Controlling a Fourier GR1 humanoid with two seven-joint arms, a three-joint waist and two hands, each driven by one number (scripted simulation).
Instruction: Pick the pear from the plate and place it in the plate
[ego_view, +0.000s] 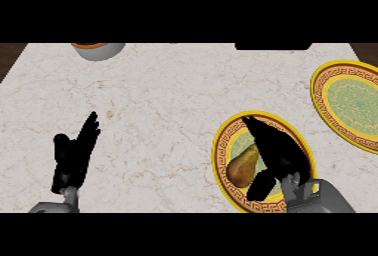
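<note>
Pale, veined marble covered the counter, and from where I stood two yellow-rimmed plates sat toward its right side. The pear lay on the near plate, left of its centre, narrow end pointing away from the robot. The right robot hand hung over that same plate. Its fingers stretched out along the pear's right flank and the thumb showed below the fruit, so the pear sat in the gap between them. That hand was spread wide and had hold of nothing. Whether a finger touched the skin I could not tell, since the black hand hid that side. The left robot hand rested at the counter's left, fingers up and straight, holding nothing.

I judged this to be the reach-and-grasp step, with the pick itself not yet made. The next move would call for fingers and thumb to curl round the pear's belly. After that would come a lift clear of the rim and a carry to the far plate at the right edge, well apart from the near one. A grey bowl stood at the far left, out of the way.
</note>
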